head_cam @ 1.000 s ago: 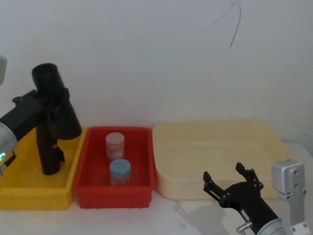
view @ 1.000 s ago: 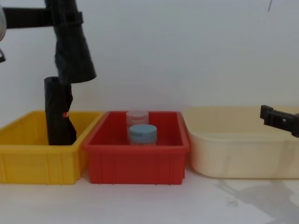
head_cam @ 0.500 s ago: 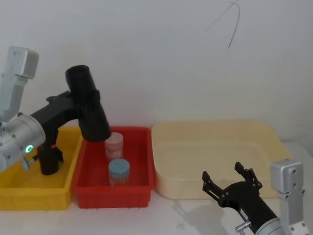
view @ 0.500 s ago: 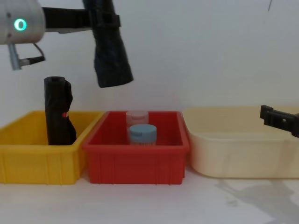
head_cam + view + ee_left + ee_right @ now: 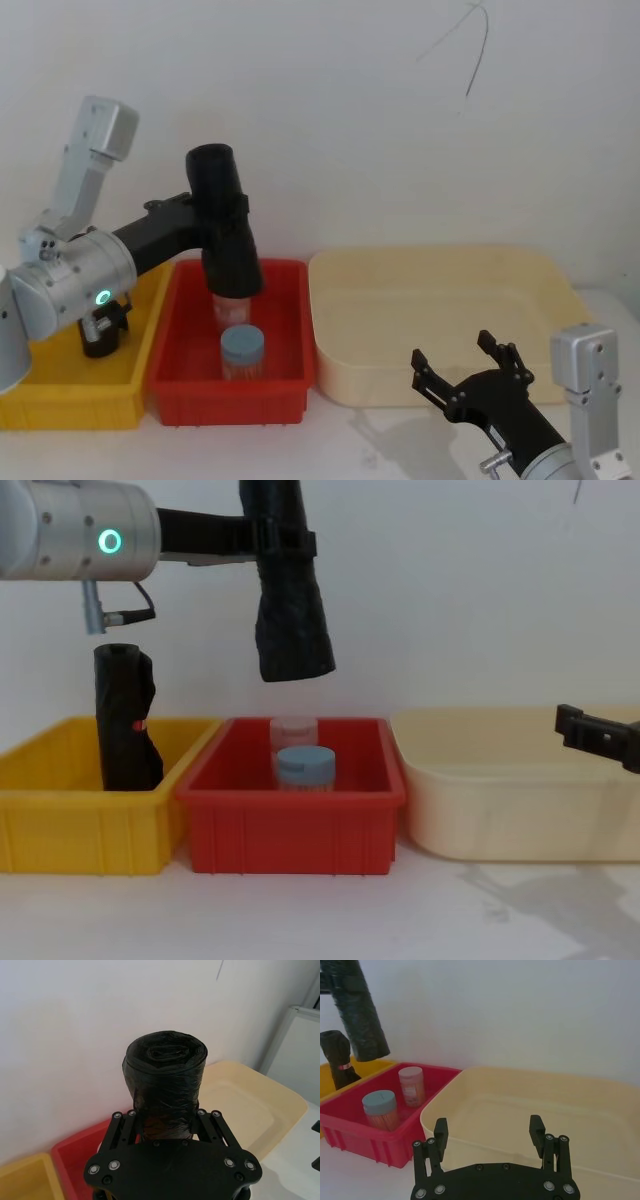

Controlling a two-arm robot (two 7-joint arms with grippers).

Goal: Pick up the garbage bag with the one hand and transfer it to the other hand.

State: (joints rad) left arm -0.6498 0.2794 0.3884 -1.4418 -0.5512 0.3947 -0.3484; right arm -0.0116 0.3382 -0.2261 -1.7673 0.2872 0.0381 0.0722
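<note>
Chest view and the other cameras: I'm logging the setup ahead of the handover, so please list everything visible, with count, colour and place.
garbage bag: 1, black, held in the air above the red bin
marked roll: 1, black with a small red mark, standing in the yellow bin
yellow bin: 1, yellow, leftmost
red bin: 1, red, middle
cream bin: 1, cream, rightmost
blue-lidded jar: 1, in the red bin, front
pink-lidded jar: 1, in the red bin, behind
table: 1, white, under the bins
left pincer: 1, black, shut on the garbage bag
right pincer: 1, black, open, low before the cream bin
</note>
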